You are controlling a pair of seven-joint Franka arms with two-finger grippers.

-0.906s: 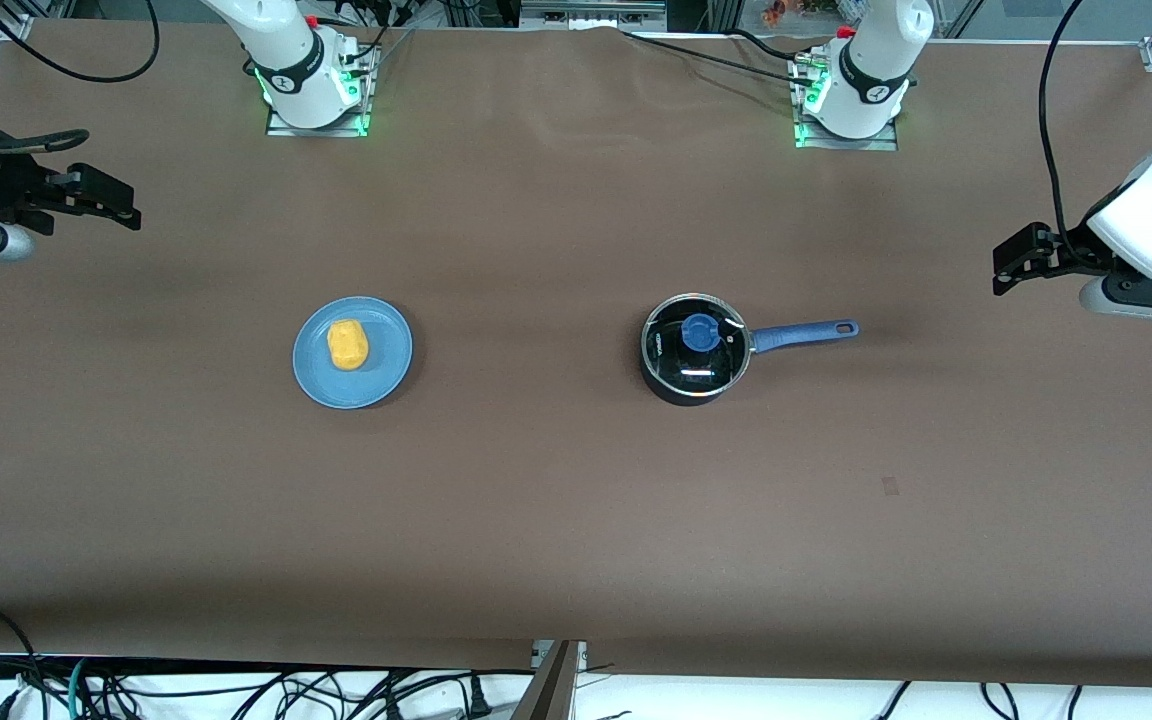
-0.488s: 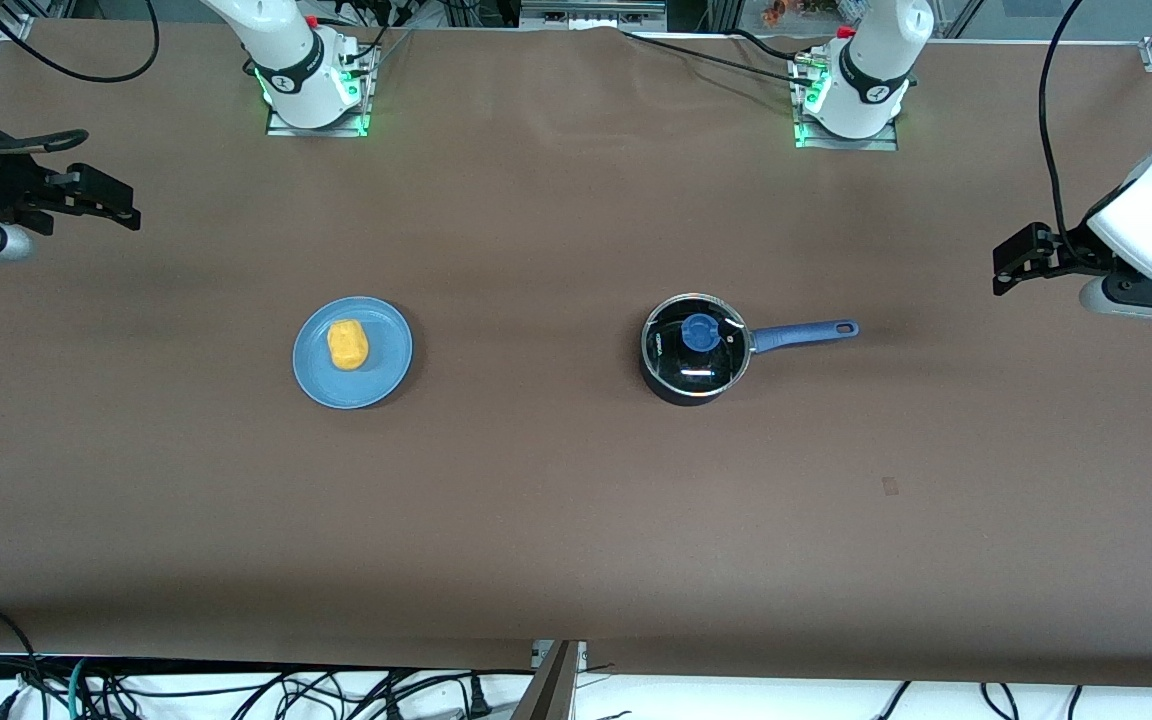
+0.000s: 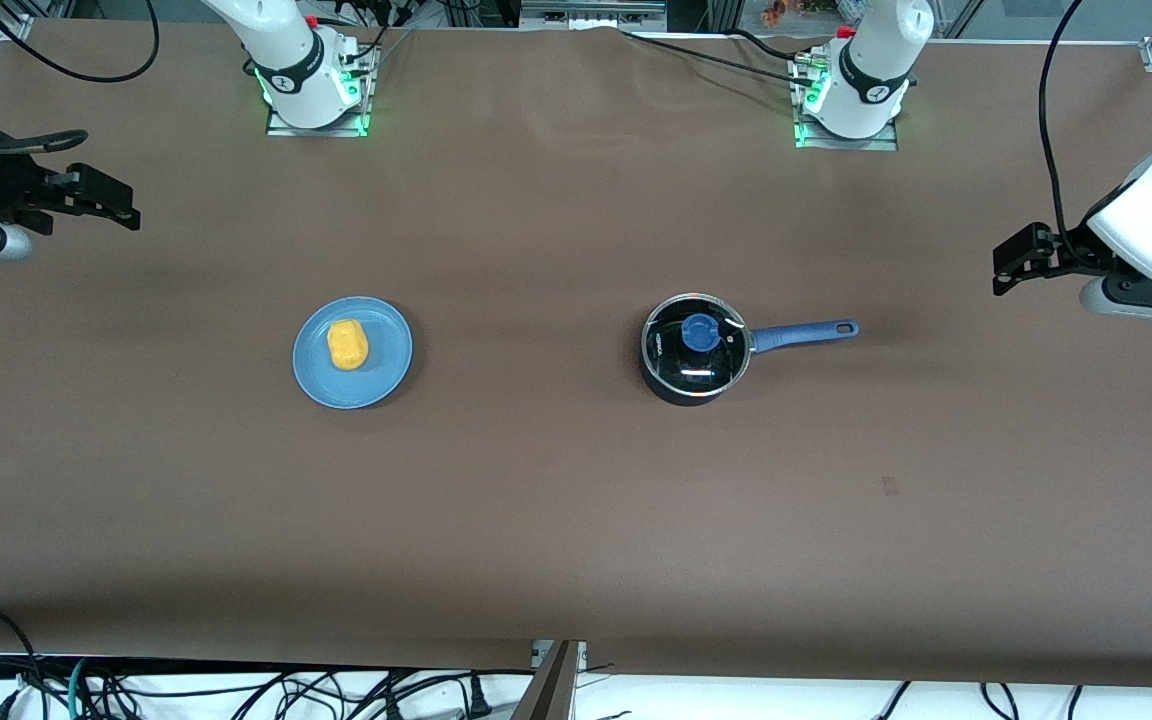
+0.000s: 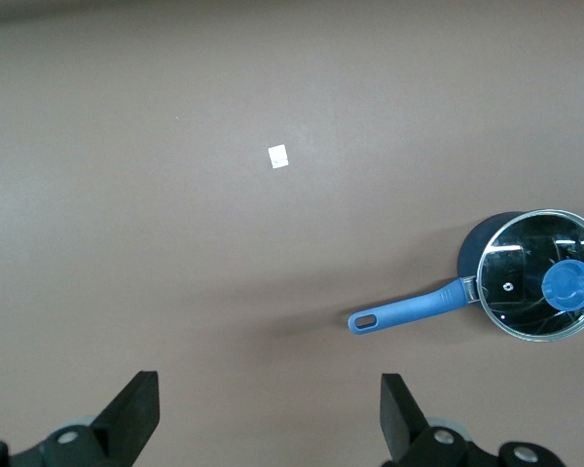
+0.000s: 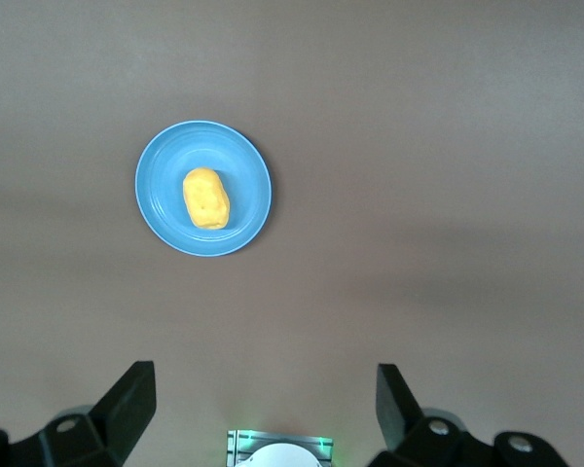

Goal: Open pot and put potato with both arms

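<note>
The black pot (image 3: 693, 350) stands mid-table with its glass lid and blue knob (image 3: 699, 331) on, and its blue handle (image 3: 804, 335) points toward the left arm's end. The yellow-orange potato (image 3: 347, 344) lies on a blue plate (image 3: 391, 368) toward the right arm's end. My left gripper (image 3: 1004, 268) hangs open and empty high over the table's left-arm end. Its wrist view shows the pot (image 4: 540, 275) well away from the gripper (image 4: 270, 428). My right gripper (image 3: 121, 208) hangs open and empty over the right-arm end. Its wrist view shows the potato (image 5: 205, 198) apart from the gripper (image 5: 263, 418).
Both arm bases (image 3: 314, 95) stand at the table's edge farthest from the front camera. A small pale tag (image 4: 277, 157) lies on the brown tabletop, nearer to the front camera than the pot's handle. Cables hang past the table's near edge.
</note>
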